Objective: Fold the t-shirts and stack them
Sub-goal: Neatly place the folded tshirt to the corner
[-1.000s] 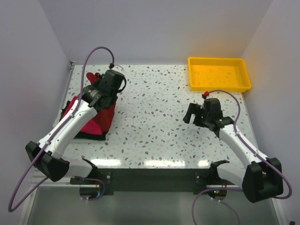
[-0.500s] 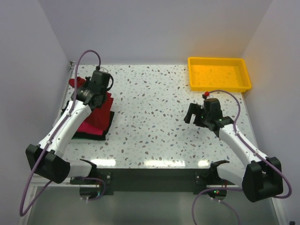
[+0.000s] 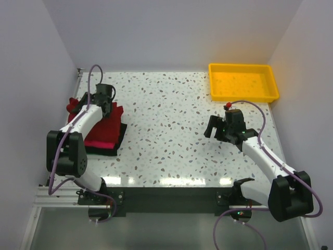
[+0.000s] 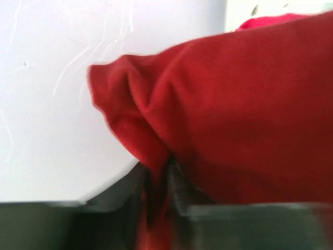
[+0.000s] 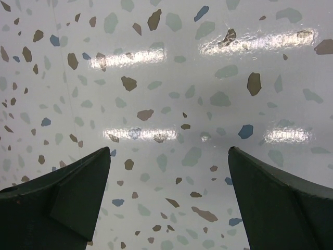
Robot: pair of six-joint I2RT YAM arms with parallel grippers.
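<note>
From above, the left gripper (image 3: 99,101) sat on the crimson t-shirt (image 3: 104,133) piled at the left edge of the table (image 3: 166,130), with the right gripper (image 3: 214,126) near the right edge; in the left wrist view the jaws pinched that red cloth, and in the right wrist view the fingers (image 5: 67,198) were spread above the speckled top.

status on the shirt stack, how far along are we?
Done: a dark shirt and a pink-red shirt lie folded and stacked at the left of the table. In hand: the left gripper pinches the crimson shirt over that stack; the right gripper is open, idle. Left: lay the crimson shirt flat on top and release.
</note>
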